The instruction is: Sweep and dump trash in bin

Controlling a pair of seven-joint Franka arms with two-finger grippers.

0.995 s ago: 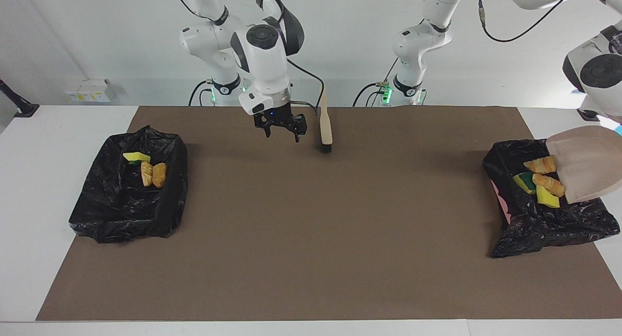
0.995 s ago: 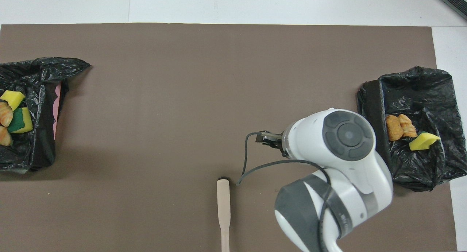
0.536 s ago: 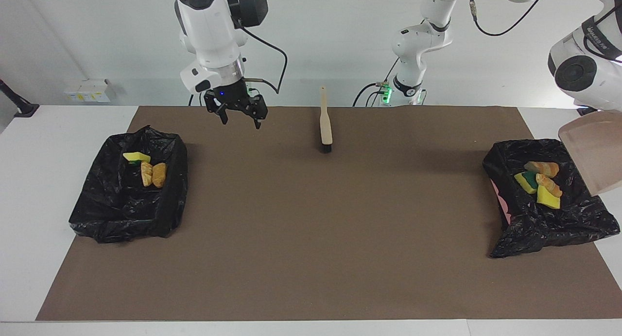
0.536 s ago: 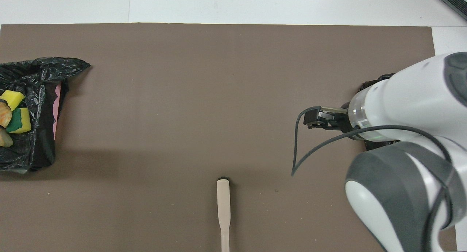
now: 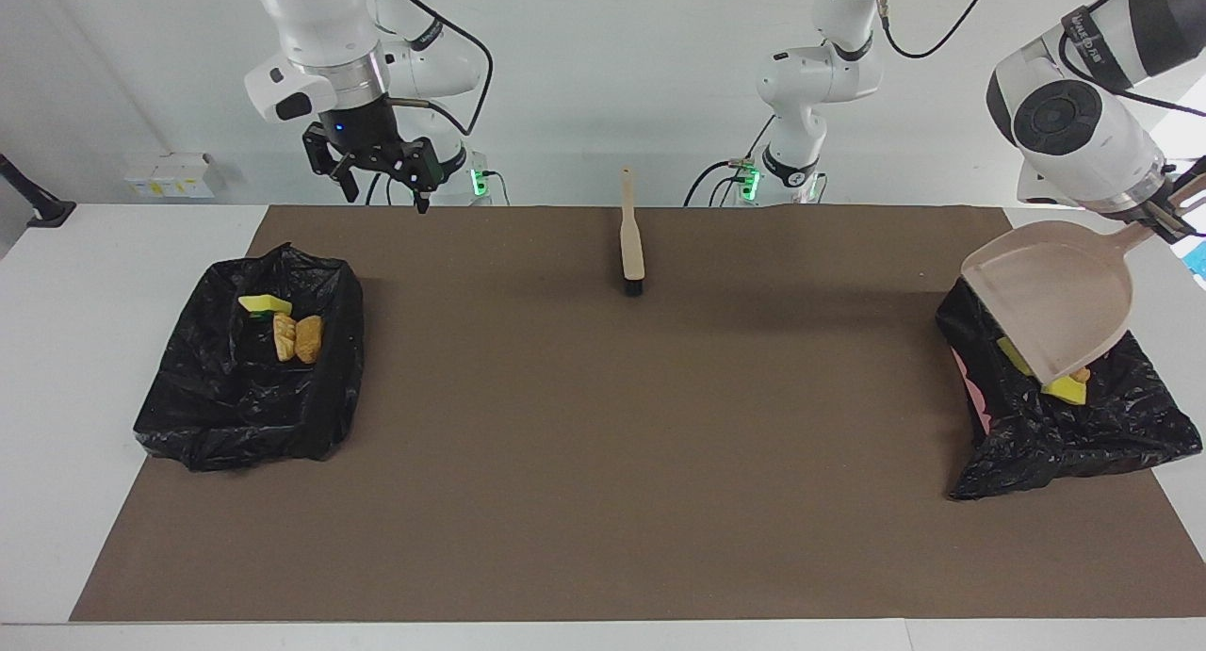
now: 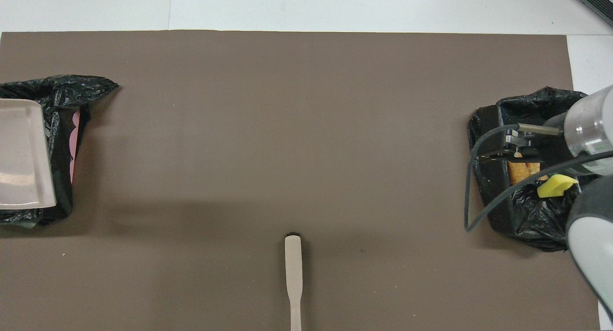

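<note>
My left gripper (image 5: pixel 1171 215) is shut on the handle of the beige dustpan (image 5: pixel 1055 298), which hangs tilted over the black-lined bin (image 5: pixel 1055 444) at the left arm's end. The pan (image 6: pixel 21 154) hides most of the trash there; a yellow sponge chunk (image 5: pixel 1065 389) shows under its lip. The bin (image 5: pixel 236 397) at the right arm's end holds a yellow sponge (image 5: pixel 265 303) and bread pieces (image 5: pixel 298 338). My right gripper (image 5: pixel 382 191) is open and empty, up in the air close to the inner side of that bin (image 6: pixel 527 221).
The beige brush (image 5: pixel 631 246) lies on the brown mat (image 5: pixel 603 444) near the robots' edge, midway between the arms, bristles pointing away from them. It also shows in the overhead view as the brush (image 6: pixel 293 273). White table borders the mat.
My right gripper rose and swung from beside the brush toward the right arm's end. The left arm brought the dustpan back over its bin, covering most of the trash there.
</note>
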